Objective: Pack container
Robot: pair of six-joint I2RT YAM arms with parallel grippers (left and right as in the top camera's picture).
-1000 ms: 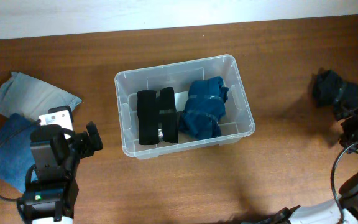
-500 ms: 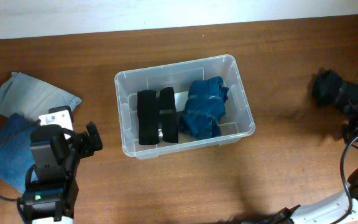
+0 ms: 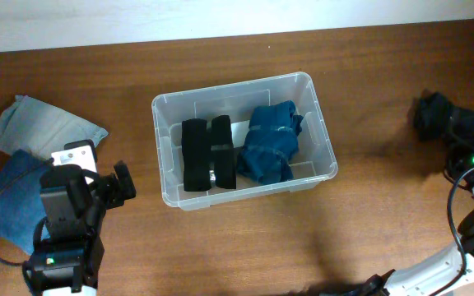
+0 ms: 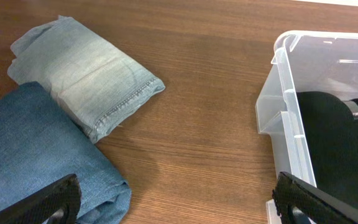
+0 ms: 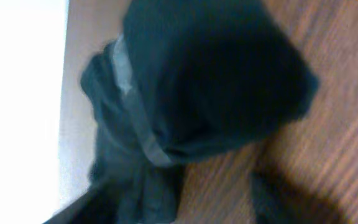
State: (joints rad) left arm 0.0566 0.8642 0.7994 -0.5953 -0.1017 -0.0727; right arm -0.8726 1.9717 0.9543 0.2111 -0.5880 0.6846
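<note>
The clear plastic container [image 3: 234, 88] stands mid-table. It holds a folded black garment [image 3: 208, 154] and a crumpled blue garment [image 3: 270, 144]. Its corner also shows in the left wrist view [image 4: 283, 118]. My left gripper [image 3: 118, 186] is open and empty [image 4: 179, 208] left of the container, over bare wood. A dark bundled garment [image 3: 433, 113] lies at the far right. My right gripper [image 3: 466, 131] is just beside it. The right wrist view is blurred and the garment [image 5: 210, 81] fills it. The fingers look open with part of the garment between them.
A folded light denim piece [image 3: 48, 125] [image 4: 86, 71] and a darker blue denim piece [image 3: 8, 196] [image 4: 33, 158] lie at the left, next to my left arm. The table's far edge meets a white wall.
My right gripper has moved away from the front edge and up to the dark garment. The left arm and the container have not moved.
</note>
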